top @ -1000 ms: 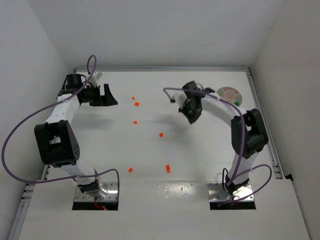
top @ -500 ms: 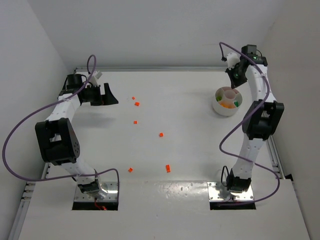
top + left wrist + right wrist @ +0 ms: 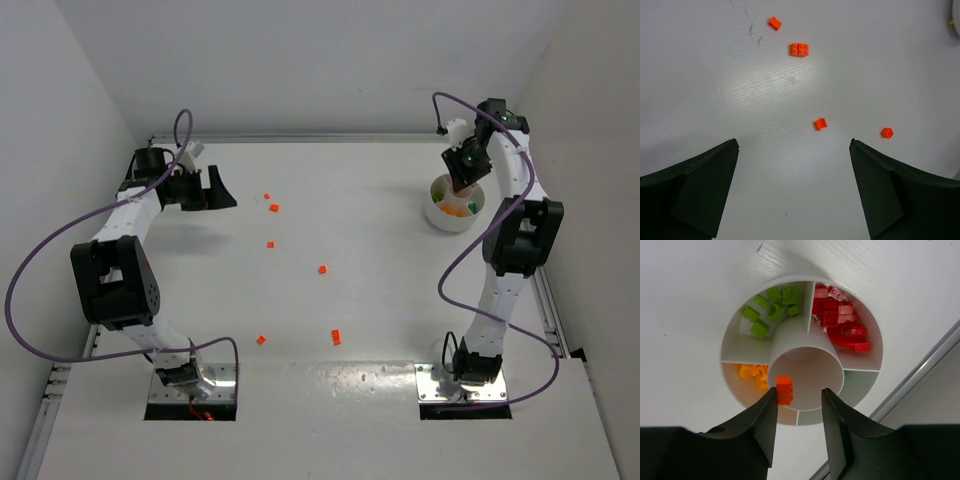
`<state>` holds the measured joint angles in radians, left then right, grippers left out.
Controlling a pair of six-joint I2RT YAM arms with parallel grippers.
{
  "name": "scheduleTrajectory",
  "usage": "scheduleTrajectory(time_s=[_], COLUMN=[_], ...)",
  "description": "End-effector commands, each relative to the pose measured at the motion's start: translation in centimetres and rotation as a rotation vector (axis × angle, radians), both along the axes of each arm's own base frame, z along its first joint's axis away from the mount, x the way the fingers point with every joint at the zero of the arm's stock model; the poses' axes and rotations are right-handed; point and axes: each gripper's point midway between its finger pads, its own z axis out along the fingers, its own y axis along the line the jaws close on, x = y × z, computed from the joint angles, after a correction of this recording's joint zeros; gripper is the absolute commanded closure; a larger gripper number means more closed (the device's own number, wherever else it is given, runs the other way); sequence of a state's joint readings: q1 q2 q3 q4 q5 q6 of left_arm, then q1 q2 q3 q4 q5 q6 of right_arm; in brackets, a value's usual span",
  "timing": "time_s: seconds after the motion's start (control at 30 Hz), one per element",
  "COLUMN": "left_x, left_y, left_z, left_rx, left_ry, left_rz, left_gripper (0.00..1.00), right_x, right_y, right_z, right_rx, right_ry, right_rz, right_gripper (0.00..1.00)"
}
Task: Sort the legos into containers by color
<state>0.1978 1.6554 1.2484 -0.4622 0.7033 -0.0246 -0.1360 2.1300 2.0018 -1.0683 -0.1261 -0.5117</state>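
Above the dish [image 3: 729, 342], the right hand [image 3: 799, 392] points down, jaws parted.

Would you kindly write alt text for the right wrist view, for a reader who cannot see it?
The right gripper, fingers parted, hangs over a round white divided dish, with an orange lego brick beside one fingertip above the rim of the central well. Separate compartments hold green bricks, red bricks and yellow-orange bricks.

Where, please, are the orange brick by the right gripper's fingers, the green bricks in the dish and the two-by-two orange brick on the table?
Orange brick [image 3: 784, 390]: right wrist view, its front face.
Green bricks [image 3: 775, 311]: right wrist view, middle of the heap.
Two-by-two orange brick [image 3: 799, 49]: left wrist view, studded top.
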Motion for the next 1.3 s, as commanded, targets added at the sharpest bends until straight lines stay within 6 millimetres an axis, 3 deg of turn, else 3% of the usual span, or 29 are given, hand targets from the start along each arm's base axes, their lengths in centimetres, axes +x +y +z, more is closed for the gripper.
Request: scheduleTrajectory(time_s=[0.0,0.27,0.7,0.77,1.0,1.1,1.23,1.27], left_x=[0.8,2.0,2.2,2.2,2.4,2.4,2.0,1.8], left_y=[-0.5,-1.2,-2.2,-2.2,-2.2,-2.2,-2.0,-2.0], left_z=[0.4,0.7,0.7,0.7,1.0,1.0,0.2,0.1], left_rx=[0.016,0.130,0.136,0.136,0.137,0.137,0.149,0.148], left_ry=[-0.024,-0.052,-0.053,-0.053,-0.062,-0.062,-0.047,-0.038], left_rz=[-0.005,0.014,-0.007,-0.007,-0.006,-0.006,-0.006,-0.007], left_gripper=[0.00,0.00,0.00,0.00,0.00,0.00,0.00,0.00], right_x=[-0.3,0.1,0.6,0.4,0.4,-0.3,-3.3,-4.9], right_y=[-0.2,-0.4,-0.6,-0.6,-0.6,1.3,8.5,10.5], right_z=[0.3,0.6,0.9,0.6,1.7,3.8,5.8,4.7], right_rx=[0.000,-0.013,-0.022,-0.021,-0.025,0.058,0.193,0.231], right_ry=[-0.001,-0.027,-0.054,-0.045,-0.078,-0.113,-0.099,-0.048], right_rz=[0.003,0.000,-0.012,-0.012,-0.012,0.042,0.240,0.279], right_gripper=[0.59,0.62,0.65,0.78,0.69,0.71,0.73,0.73])
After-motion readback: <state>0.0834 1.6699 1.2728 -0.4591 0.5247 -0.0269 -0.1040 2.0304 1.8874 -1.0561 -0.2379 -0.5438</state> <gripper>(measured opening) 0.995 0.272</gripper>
